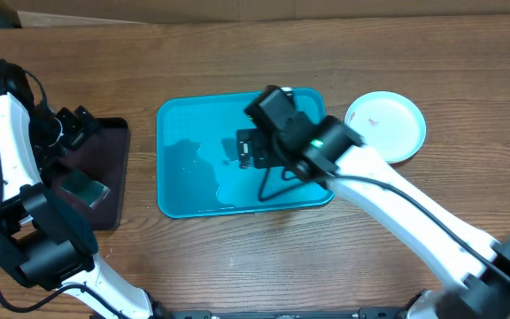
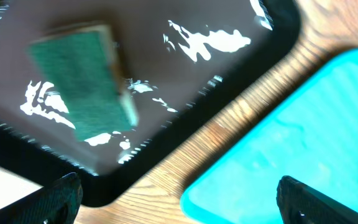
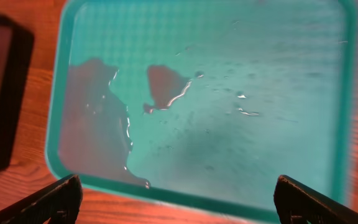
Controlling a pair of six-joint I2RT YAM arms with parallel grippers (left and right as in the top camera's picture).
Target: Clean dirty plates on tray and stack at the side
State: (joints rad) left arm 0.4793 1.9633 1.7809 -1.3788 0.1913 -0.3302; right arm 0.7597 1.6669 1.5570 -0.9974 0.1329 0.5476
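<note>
A single white plate is on the table right of the tray. The turquoise tray [image 1: 189, 190] holds no plate, only a film of water [image 3: 98, 130]. My right gripper [image 1: 253, 151] hovers over the tray's middle, and in the right wrist view it [image 3: 176, 202] is open and empty above the tray's [image 3: 241, 87] near rim. My left gripper [image 1: 76, 127] hangs open and empty over the black tray. In the left wrist view it [image 2: 179, 208] spans the gap between both trays.
A green sponge [image 2: 82, 81] lies on the wet black tray [image 2: 229, 68] left of the turquoise tray [image 2: 297, 143]; overhead the sponge [image 1: 87, 188] is near that tray's front. Bare wooden table [image 1: 264, 257] runs along the front.
</note>
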